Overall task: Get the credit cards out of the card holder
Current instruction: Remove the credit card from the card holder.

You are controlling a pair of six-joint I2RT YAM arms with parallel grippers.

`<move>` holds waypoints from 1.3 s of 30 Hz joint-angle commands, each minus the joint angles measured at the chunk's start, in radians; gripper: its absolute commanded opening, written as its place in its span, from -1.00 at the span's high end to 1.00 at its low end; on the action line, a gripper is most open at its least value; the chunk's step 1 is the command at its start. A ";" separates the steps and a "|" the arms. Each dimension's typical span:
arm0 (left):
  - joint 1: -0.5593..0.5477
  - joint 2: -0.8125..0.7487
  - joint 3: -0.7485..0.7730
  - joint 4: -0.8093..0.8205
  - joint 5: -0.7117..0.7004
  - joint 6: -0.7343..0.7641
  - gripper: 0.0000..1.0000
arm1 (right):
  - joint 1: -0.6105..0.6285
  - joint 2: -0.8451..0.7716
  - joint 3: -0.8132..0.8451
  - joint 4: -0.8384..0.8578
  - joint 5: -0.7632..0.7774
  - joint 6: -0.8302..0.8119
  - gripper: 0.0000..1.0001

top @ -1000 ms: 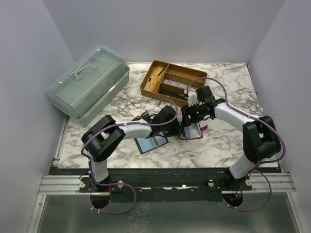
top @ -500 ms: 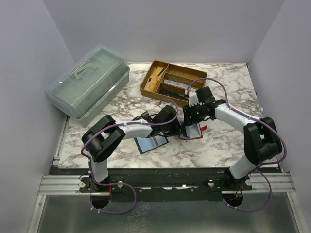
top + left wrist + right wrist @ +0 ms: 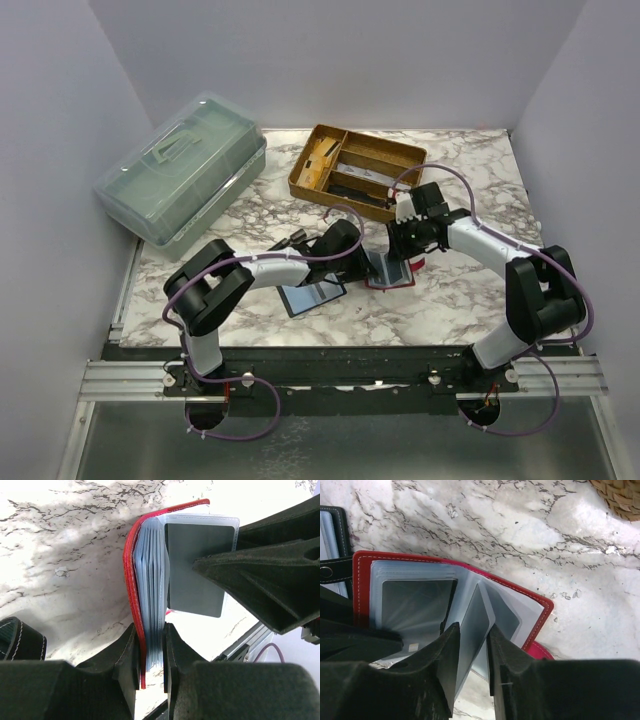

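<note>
A red card holder (image 3: 392,272) lies open mid-table, its clear sleeves fanned out. In the left wrist view my left gripper (image 3: 151,650) is shut on its red cover (image 3: 134,580) and the sleeve stack. A grey credit card (image 3: 197,570) sits in a raised sleeve, with one of the right gripper's fingers (image 3: 260,575) against its face. In the right wrist view my right gripper (image 3: 472,645) is closed on that raised leaf with the grey card (image 3: 476,620), above the red holder (image 3: 362,580). From above, the left gripper (image 3: 358,262) and right gripper (image 3: 400,245) meet at the holder.
An open black wallet (image 3: 310,295) with bluish cards lies left of the holder and shows in the right wrist view (image 3: 332,545). A wicker tray (image 3: 355,170) stands behind, and a lidded translucent box (image 3: 185,170) at back left.
The right gripper has shifted slightly right and toward the front, lifting a sleeve leaf of the red holder. The left gripper keeps its hold and has barely moved.
</note>
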 commanded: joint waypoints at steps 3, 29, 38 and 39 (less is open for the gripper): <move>0.009 -0.043 -0.041 0.037 -0.013 -0.006 0.67 | -0.030 -0.021 -0.019 -0.004 -0.052 0.009 0.54; 0.063 -0.461 -0.389 0.424 -0.083 -0.040 -0.98 | -0.259 0.042 -0.084 0.074 -0.659 0.092 1.00; 0.079 -0.191 -0.303 0.652 0.114 -0.134 -0.69 | -0.264 0.146 -0.020 0.028 -0.481 0.080 0.98; 0.080 -0.154 -0.296 0.690 0.131 -0.152 -0.62 | -0.266 0.152 -0.014 0.024 -0.484 0.079 0.98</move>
